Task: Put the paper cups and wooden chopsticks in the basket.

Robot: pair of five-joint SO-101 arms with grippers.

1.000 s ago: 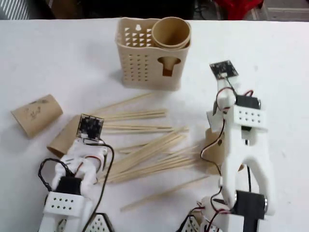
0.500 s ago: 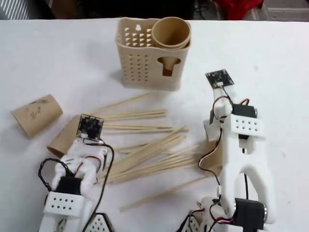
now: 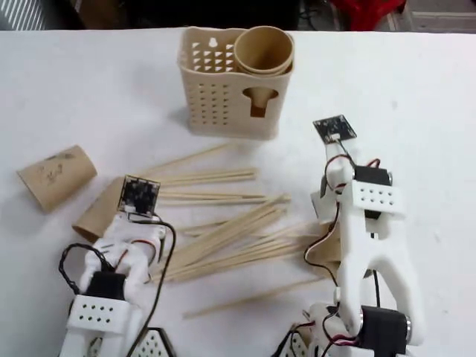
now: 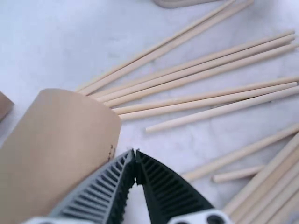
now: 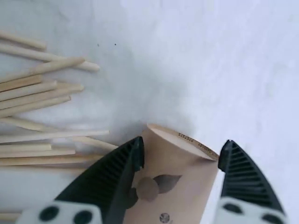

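One paper cup [image 3: 263, 49] stands upright in one end of the basket [image 3: 216, 104], at the far side of the surface [image 3: 416, 89]. Whether a second is nested inside it, I cannot tell. Three more cups lie on their sides out on the surface, so the cup part looks about a quarter done. The chopsticks [image 3: 223, 230] lie scattered in a loose fan between the two arms, and none is in the basket as far as I can see.

The right gripper [image 5: 182, 143] is spread wide, a jaw on either side of the tipped cup [image 5: 173, 186] just beside the chopsticks' ends. It looks set around the cup rather than clamped, so I'd judge this to be the cup in hand. The left gripper [image 4: 134, 158] is clenched on nothing, its tips just beside the rim of another fallen cup [image 4: 51, 149]. The last cup [image 3: 56, 175] lies off to the left, apart from both arms. By my reckoning, three cups and all the chopsticks are left.
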